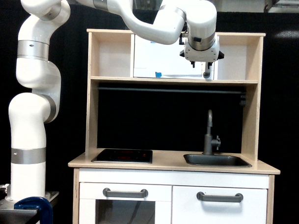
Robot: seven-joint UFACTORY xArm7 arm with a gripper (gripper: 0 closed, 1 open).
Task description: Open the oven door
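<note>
Oven door (161, 56): a wide white panel sitting shut in the upper shelf bay of the wooden play kitchen (93, 115), with a small piece of blue tape (158, 74) showing near its bottom edge.
Handle (207, 73): 1 grey bar running vertically along the door's edge on the exterior view's right; only its lower end is showing, the rest being covered by the wrist.
Gripper (200, 63): hanging directly in front of the handle's upper part, fingers pointing mostly forward toward the door; whether they are spread or pinched I cannot tell, and no grasp on the bar is visible.
Key relation: the handle is lying right behind and just below the fingertips, its long axis upright, so I judge the fingers are needing to straddle it from either side.
Arm (37, 93): 1 white arm reaching over from the exterior view's left.
Below: the faucet (208, 136) and sink (216, 160) are well apart from the work.
</note>
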